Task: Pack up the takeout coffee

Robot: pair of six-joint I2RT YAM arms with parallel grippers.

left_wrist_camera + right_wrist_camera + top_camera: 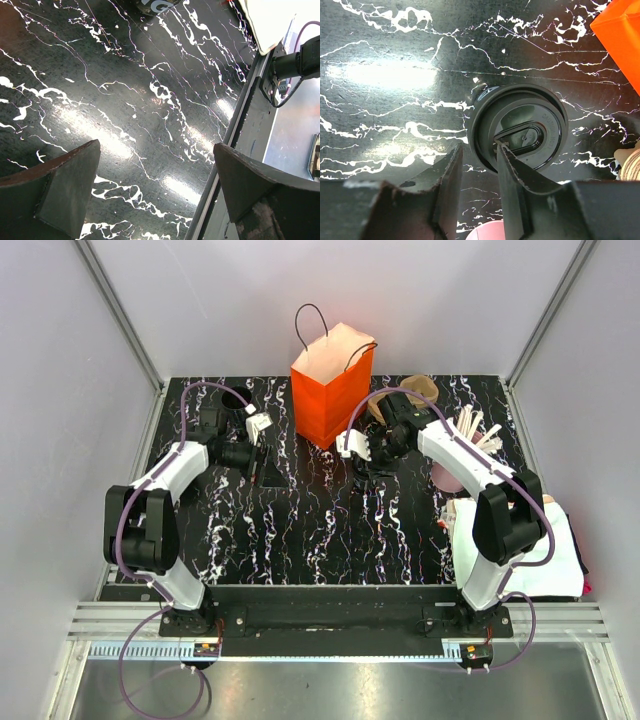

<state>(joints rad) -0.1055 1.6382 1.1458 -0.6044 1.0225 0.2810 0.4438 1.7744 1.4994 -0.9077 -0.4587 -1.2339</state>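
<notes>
Left gripper (156, 150) is hanging over the desk (300, 530), left of the orange paper bag (330, 390), with its jaws spread wide. Takeout coffee (530, 107) is standing upright on the desk, lid on, just near-right of the bag's base. Right gripper (478, 147) is sitting right above it, jaws narrowly apart and straddling the lid's edge. Can't tell if they're touching it.
</notes>
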